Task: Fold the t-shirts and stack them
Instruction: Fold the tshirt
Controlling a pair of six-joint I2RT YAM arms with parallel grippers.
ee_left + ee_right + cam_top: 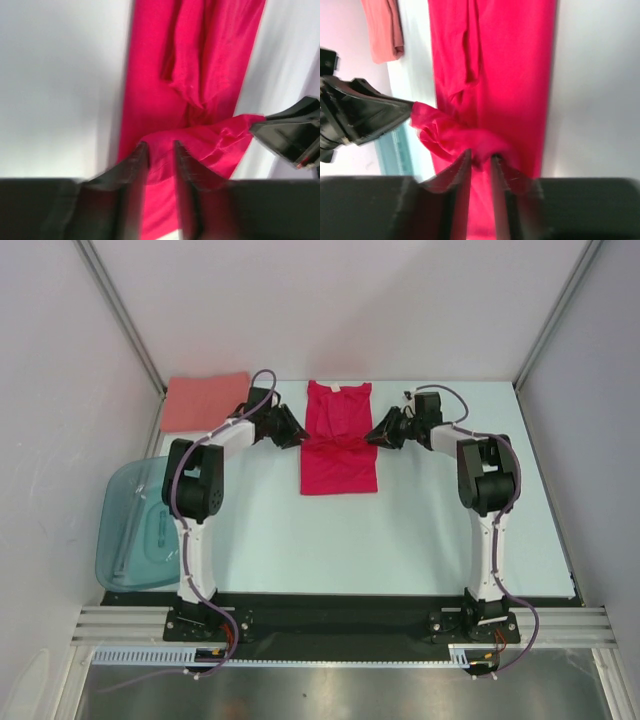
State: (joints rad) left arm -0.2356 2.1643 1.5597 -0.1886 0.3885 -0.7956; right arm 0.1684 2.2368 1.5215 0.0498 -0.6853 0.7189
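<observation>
The crimson-red t-shirt (pixel 338 445) lies lengthwise at the table's middle back, collar away from me. It is folded narrow, with its sleeves tucked in. My left gripper (pixel 296 432) is opening on its left edge and my right gripper (pixel 373 435) on its right edge. Between them a lifted fold of cloth spans the shirt. In the left wrist view the fold (pixel 210 142) runs from my left gripper (pixel 159 150) to the right gripper's tip (pixel 265 125). In the right wrist view my right gripper (pixel 481 159) is opening on bunched cloth (pixel 450 132). The salmon-pink t-shirt (pixel 205 400) lies folded at the back left.
A translucent teal tub (pixel 130 530) sits at the table's left edge beside the left arm. White walls with metal frame posts close in the left, right and back. The salmon-pink shirt (pixel 382 30) and the tub (pixel 395 150) also show in the right wrist view.
</observation>
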